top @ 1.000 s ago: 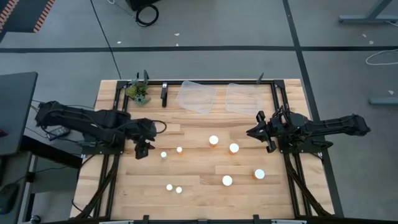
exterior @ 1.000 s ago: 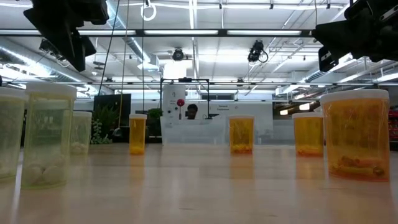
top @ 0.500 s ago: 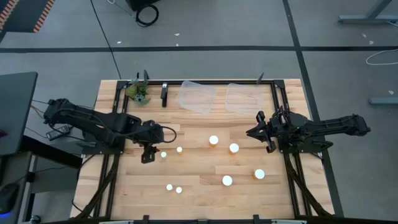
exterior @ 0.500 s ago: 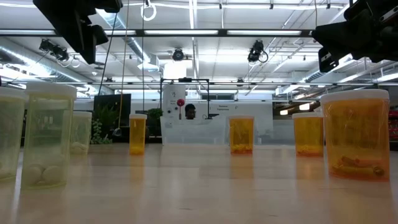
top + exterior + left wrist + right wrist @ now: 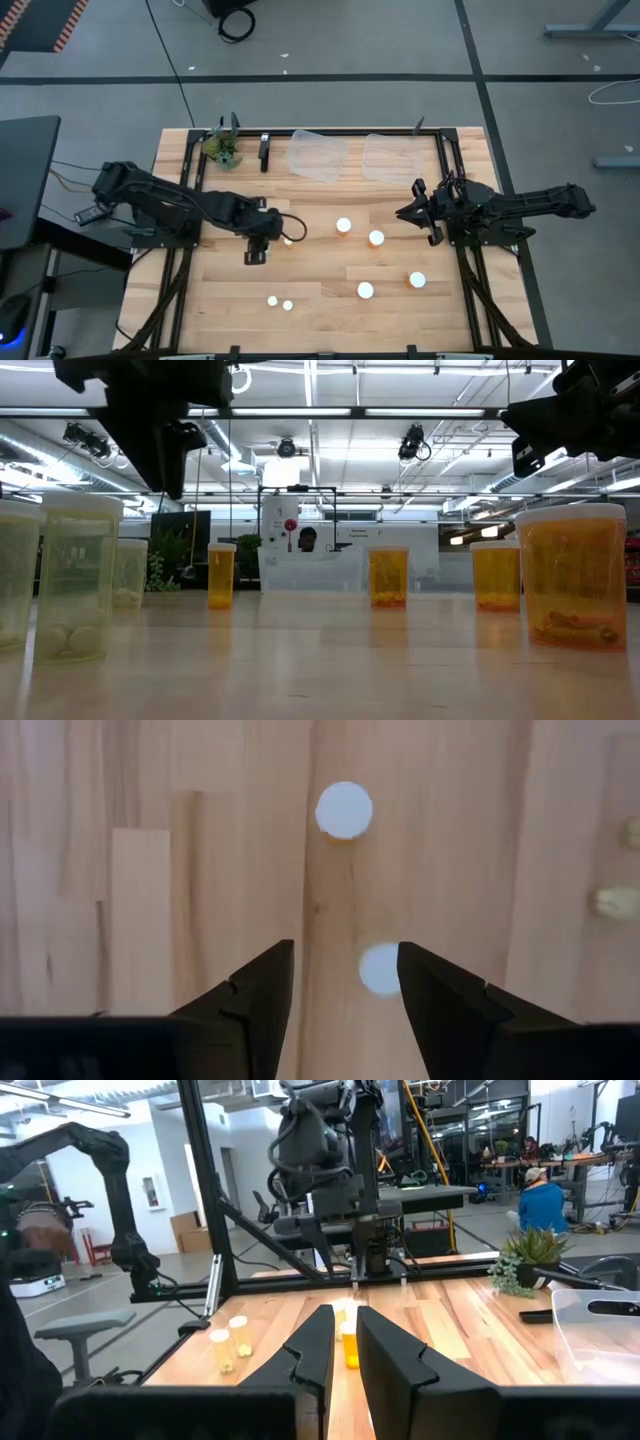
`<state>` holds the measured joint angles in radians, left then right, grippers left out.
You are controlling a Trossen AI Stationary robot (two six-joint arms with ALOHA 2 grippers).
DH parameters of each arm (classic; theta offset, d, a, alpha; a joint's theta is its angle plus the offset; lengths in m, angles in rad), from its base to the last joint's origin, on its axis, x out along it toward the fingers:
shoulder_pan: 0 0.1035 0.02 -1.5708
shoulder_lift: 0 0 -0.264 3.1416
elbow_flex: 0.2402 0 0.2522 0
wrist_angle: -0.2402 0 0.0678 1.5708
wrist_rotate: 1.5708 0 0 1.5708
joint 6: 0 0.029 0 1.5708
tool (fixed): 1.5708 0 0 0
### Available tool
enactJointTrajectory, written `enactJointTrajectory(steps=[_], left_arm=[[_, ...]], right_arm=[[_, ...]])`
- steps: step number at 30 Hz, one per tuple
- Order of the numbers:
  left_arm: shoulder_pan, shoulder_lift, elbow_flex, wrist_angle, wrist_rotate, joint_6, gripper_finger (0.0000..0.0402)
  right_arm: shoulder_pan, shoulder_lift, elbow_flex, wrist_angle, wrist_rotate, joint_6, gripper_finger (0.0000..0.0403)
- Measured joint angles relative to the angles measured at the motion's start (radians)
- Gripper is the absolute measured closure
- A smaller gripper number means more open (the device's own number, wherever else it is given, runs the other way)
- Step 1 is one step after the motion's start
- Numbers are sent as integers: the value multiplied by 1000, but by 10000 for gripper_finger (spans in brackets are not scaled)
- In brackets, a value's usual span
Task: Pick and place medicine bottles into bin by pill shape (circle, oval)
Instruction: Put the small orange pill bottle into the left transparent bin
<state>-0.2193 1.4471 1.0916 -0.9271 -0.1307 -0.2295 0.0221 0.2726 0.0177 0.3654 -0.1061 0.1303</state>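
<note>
Claw check first: left gripper [image 5: 255,252] is out over the light wooden slat table [image 5: 330,325], pointing straight down, fingers part open w/ nothing held. Target is right under it, a tiny clear medicine bottle with a round white cap [image 5: 379,968]. It stands upright, so the wrist cam sees only the cap disc.

Key relation: the cap is inside the finger gap but off-centre. It crowds one finger, w/ bare wood between it and the other. It also sits right at the tips.

The bottle is round from above, so there's no long axis to line up and wrist yaw shouldn't matter. What probably matters is a small sideways nudge to centre the cap, then the drop. Low view has the claw well above the bottle tops, so there's descent to do. A straight drop looks like it risks a finger landing on the cap or tipping the bottle.

A second tiny white-capped bottle [image 5: 344,810] stands ahead of the fingertips, apart from the first and clear of the close path.

Right gripper [image 5: 405,213] waits at its own side of the table, fingers drawn near-together, gripping nothing. It's nearer the wider bottles, so the left arm is the one for this pick.

The two clear plastic bins [image 5: 318,157] sit at the far edge, well apart from the target, so a carry follows.
</note>
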Motion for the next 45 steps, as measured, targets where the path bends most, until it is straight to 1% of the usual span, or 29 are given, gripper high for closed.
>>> enactJointTrajectory(steps=[7, 14, 22, 28, 35, 39, 45], left_arm=[[13, 128, 99, 2, -5, 37, 212], [15, 235, 160, -3, -16, 90, 210], [43, 314, 175, -15, -16, 109, 172], [51, 322, 174, 9, -15, 129, 159], [46, 322, 174, 24, -14, 132, 159], [43, 322, 174, 23, 26, 133, 159], [19, 341, 174, 79, 26, 184, 159]], right_arm=[[0, 0, 0, -1, 0, 0, 349], [0, 0, 0, -6, 0, 0, 349], [0, 0, 0, -8, 0, 0, 349], [0, 0, 0, -10, 0, 0, 349], [0, 0, 0, -12, 0, 0, 349], [0, 0, 0, -12, 0, 0, 349], [0, 0, 0, -12, 0, 0, 349]])
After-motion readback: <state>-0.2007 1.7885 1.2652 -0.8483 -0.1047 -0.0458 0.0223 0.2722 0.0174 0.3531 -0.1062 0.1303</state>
